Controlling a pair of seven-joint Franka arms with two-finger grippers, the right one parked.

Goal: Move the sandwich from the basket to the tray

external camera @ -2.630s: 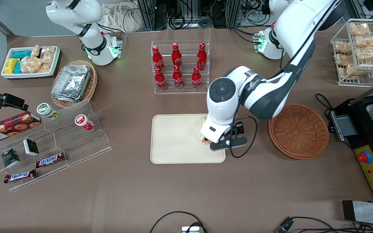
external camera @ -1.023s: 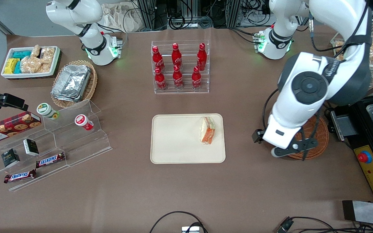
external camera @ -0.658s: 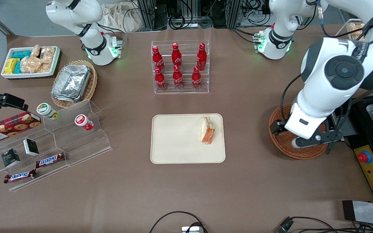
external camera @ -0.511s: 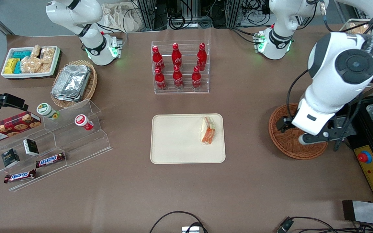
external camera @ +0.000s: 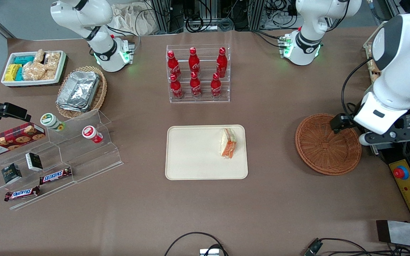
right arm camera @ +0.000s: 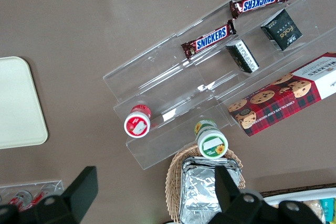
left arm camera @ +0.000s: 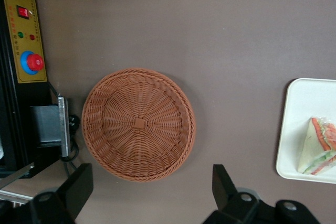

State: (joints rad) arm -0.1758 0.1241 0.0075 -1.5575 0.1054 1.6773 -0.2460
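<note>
The sandwich lies in its clear wrap on the cream tray, near the tray edge that faces the basket. In the left wrist view the sandwich shows its orange and green filling on the tray. The round reddish-brown basket holds nothing, as the wrist view of the basket also shows. My gripper hangs high above the basket's rim toward the working arm's end. There the gripper stands open with nothing between its fingers.
A black machine with a red button stands close beside the basket. A wire rack of bagged snacks is farther back. A cola bottle rack stands farther from the camera than the tray. An acrylic snack stand is toward the parked arm's end.
My gripper has let go of the sandwich on the tray, risen, and swung across the basket toward the working arm's end. The sandwich stays on the tray.
</note>
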